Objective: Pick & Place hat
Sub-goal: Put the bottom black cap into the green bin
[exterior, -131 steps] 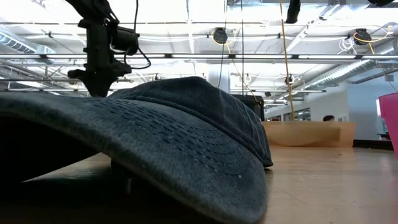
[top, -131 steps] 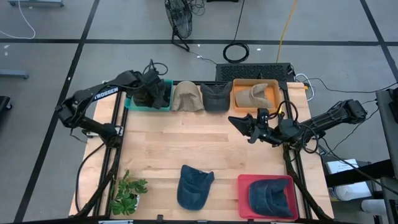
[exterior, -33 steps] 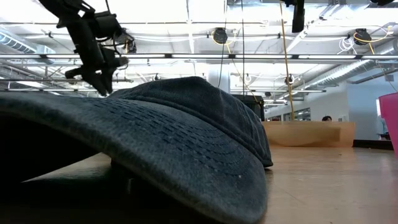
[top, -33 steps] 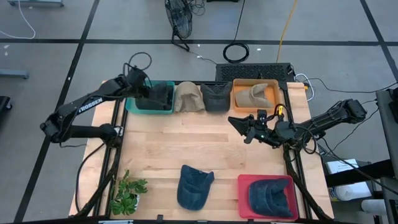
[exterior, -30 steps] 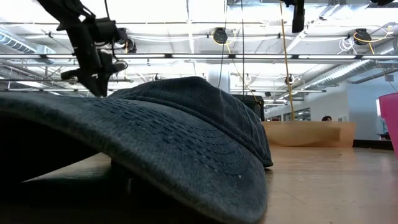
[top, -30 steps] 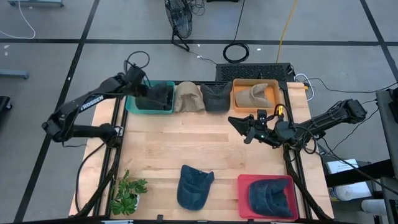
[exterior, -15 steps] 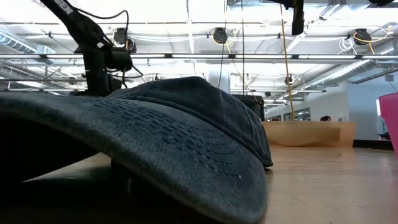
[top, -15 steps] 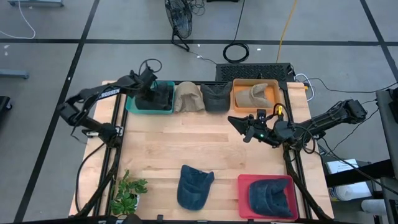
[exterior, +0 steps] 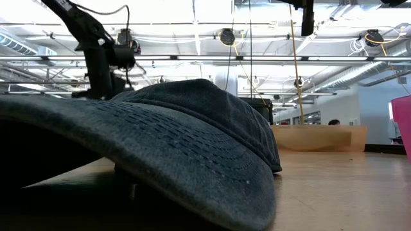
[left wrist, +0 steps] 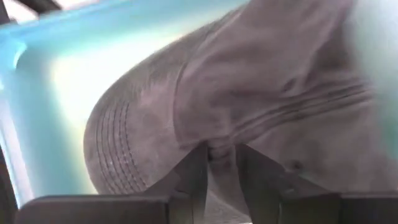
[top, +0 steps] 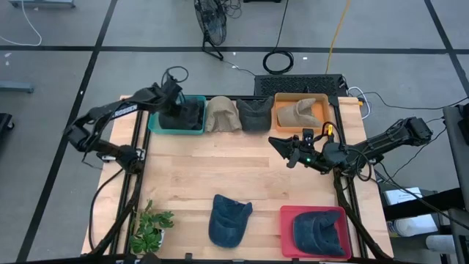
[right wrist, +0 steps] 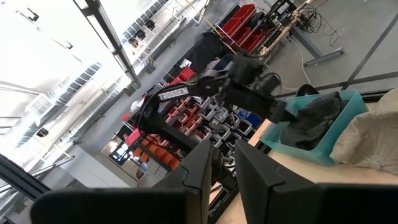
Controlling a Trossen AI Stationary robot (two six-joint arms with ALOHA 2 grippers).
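A dark grey-brown hat [top: 190, 114] lies in the teal bin [top: 154, 123] at the table's far left. My left gripper [top: 176, 111] reaches down into that bin from the left and is shut on the hat [left wrist: 261, 81]. My right gripper [top: 278, 142] hangs still above the table's right half, pointing about level toward the left. Its fingers [right wrist: 202, 165] stand a narrow gap apart with nothing between them. A blue hat [top: 229, 220] lies on the table near the front edge and fills the low view [exterior: 180, 147]. My left gripper pinches a raised fold of the hat [left wrist: 219, 149] between its two fingers, where the stitched brim meets the crown. The fingers come steeply from above, slanting in from the table's left. The hat sits inside the teal bin's walls [left wrist: 37, 93], spread out below the fingers.
Along the far edge, right of the teal bin, lie a tan hat [top: 222, 115], a dark grey hat [top: 254, 115] and an orange bin [top: 279, 123] with a tan hat. A red bin [top: 287, 233] with a blue hat stands near right, a small plant [top: 150, 227] near left.
My left gripper has sunk toward the teal bin and shifted a little toward the table's far edge, going from tilted to nearly upright in the low view, its hold on the hat unchanged.
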